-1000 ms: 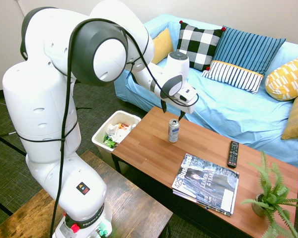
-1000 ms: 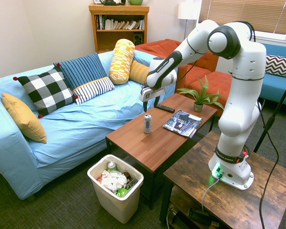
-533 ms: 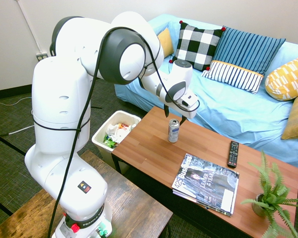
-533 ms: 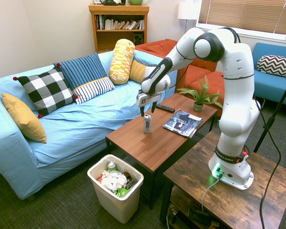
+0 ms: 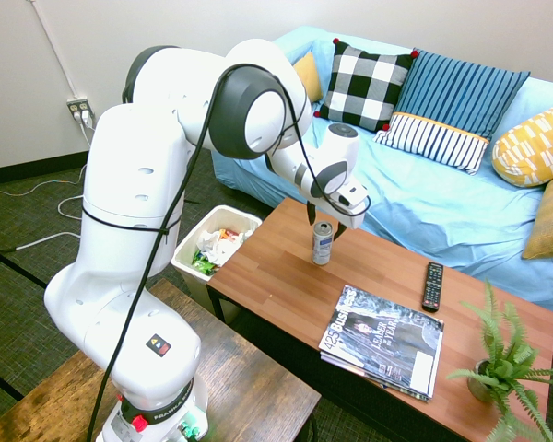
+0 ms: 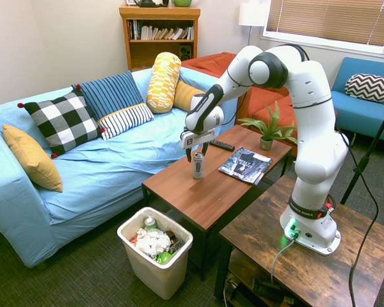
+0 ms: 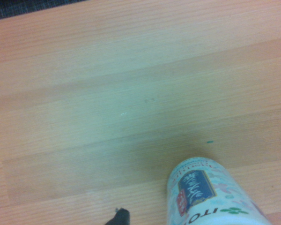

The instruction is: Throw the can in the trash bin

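Note:
The can (image 5: pixel 323 243) stands upright on the wooden coffee table (image 5: pixel 276 276), slim and silver with blue markings. My gripper (image 5: pixel 325 224) hangs right over its top, open, with one finger on each side of the can's rim. From the other side the can (image 6: pixel 198 166) shows below the gripper (image 6: pixel 196 153) in the same way. The wrist view shows the can (image 7: pixel 206 197) close up against the table's wood. The trash bin (image 5: pixel 186 249), white and holding crumpled paper and green scraps, stands on the floor at the table's end, as does the trash bin (image 6: pixel 157 281) in the second exterior view.
On the table beyond the can lie a magazine (image 5: pixel 382 339) and a black remote (image 5: pixel 432 285), with a potted plant (image 5: pixel 502 368) at the far end. A blue sofa (image 5: pixel 424 193) with pillows runs along the table's long side.
The arm has swung in and lowered the gripper from above and beside the can until its open fingers straddle the can's top. The can has not moved.

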